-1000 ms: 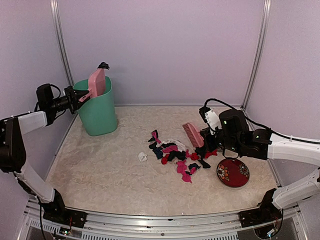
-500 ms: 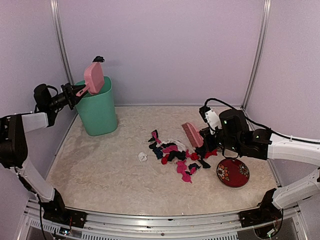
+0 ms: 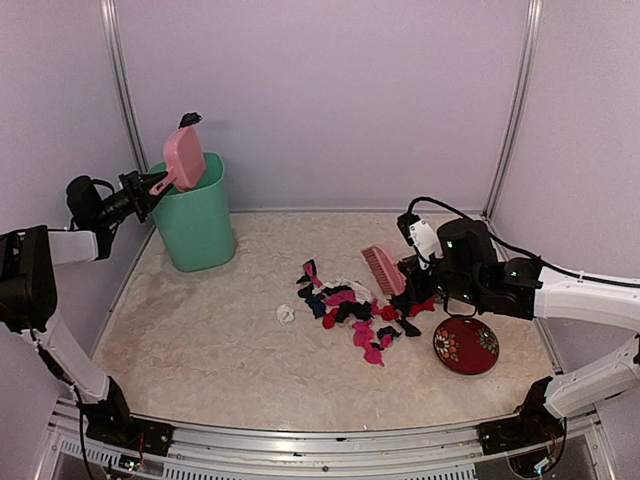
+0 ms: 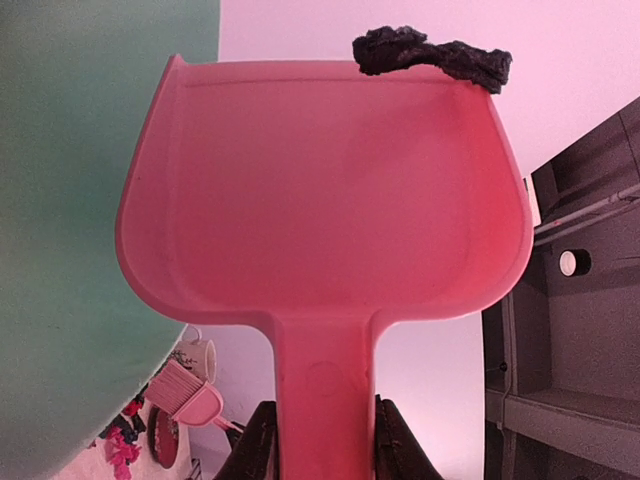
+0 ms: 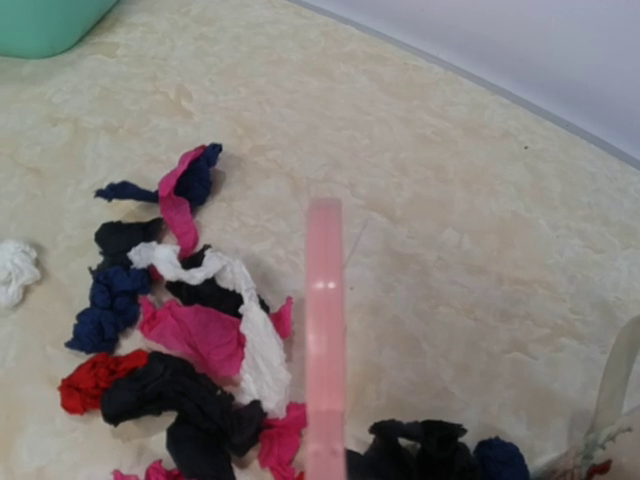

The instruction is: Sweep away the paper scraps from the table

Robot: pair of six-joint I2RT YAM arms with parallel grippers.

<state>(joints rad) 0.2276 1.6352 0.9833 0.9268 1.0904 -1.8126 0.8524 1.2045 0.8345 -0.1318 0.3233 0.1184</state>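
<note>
The paper scraps (image 3: 355, 312) lie in a black, pink, red and white heap at the middle of the table (image 3: 200, 340), with one white scrap (image 3: 285, 314) apart on the left. They also show in the right wrist view (image 5: 190, 340). My left gripper (image 3: 150, 187) is shut on the handle of the pink dustpan (image 3: 185, 158), held tilted above the green bin (image 3: 195, 220). A black scrap (image 4: 430, 52) clings to the dustpan's (image 4: 320, 190) far lip. My right gripper (image 3: 415, 272) holds the pink brush (image 3: 385, 270) at the heap's right edge; its handle (image 5: 325, 330) hides the fingers.
A red patterned plate (image 3: 466, 346) lies right of the heap, near my right arm. A floral mug (image 4: 198, 358) shows by the brush in the left wrist view. A metal rail (image 3: 320, 440) runs along the front edge. Walls close in on three sides.
My left arm has raised the dustpan higher over the bin and drawn it slightly left; the black scrap stays on its lip. The right arm and brush have not moved.
</note>
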